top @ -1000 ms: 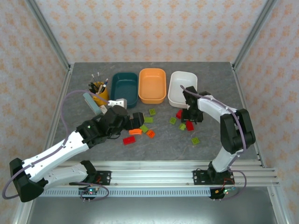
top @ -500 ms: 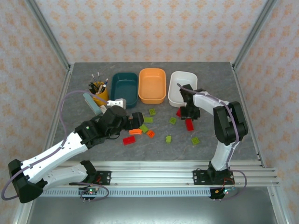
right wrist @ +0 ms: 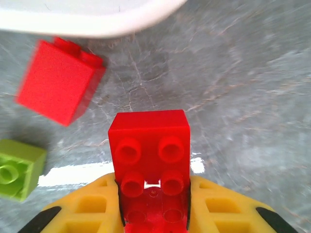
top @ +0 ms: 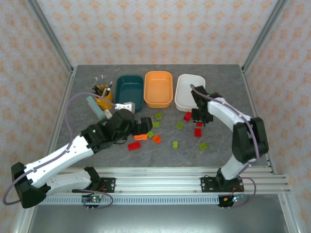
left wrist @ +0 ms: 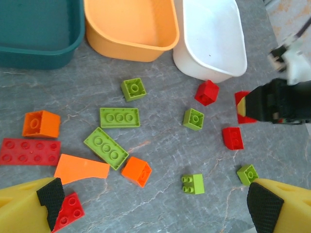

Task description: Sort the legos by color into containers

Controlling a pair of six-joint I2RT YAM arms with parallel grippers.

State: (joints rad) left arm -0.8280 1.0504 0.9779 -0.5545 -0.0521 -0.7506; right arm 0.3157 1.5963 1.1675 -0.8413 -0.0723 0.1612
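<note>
Three bins stand in a row at the back: dark teal (top: pixel 129 92), orange (top: pixel 158 89) and white (top: pixel 188 91). Red, orange and olive-green legos lie scattered in front of them, such as a green brick (left wrist: pixel 194 184), an orange one (left wrist: pixel 136 171) and a red one (left wrist: pixel 233 138). My right gripper (top: pixel 200 117) hangs just in front of the white bin (right wrist: pixel 87 19), shut on a red two-by-two brick (right wrist: pixel 148 150). Another red brick (right wrist: pixel 60 82) lies to its left. My left gripper (left wrist: pixel 155 208) hovers wide open above the legos, with nothing between its fingers (left wrist: pixel 51 196).
A yellow pen cup (top: pixel 102 92) with pens stands left of the teal bin, with a pale blue block (top: pixel 95 107) and a small white object (top: pixel 125 106) near it. Metal frame posts rise at the table's back corners.
The right gripper has shifted slightly in front of the white bin with the red brick. One green brick has slid from beside it down and left. The left arm barely moved.
</note>
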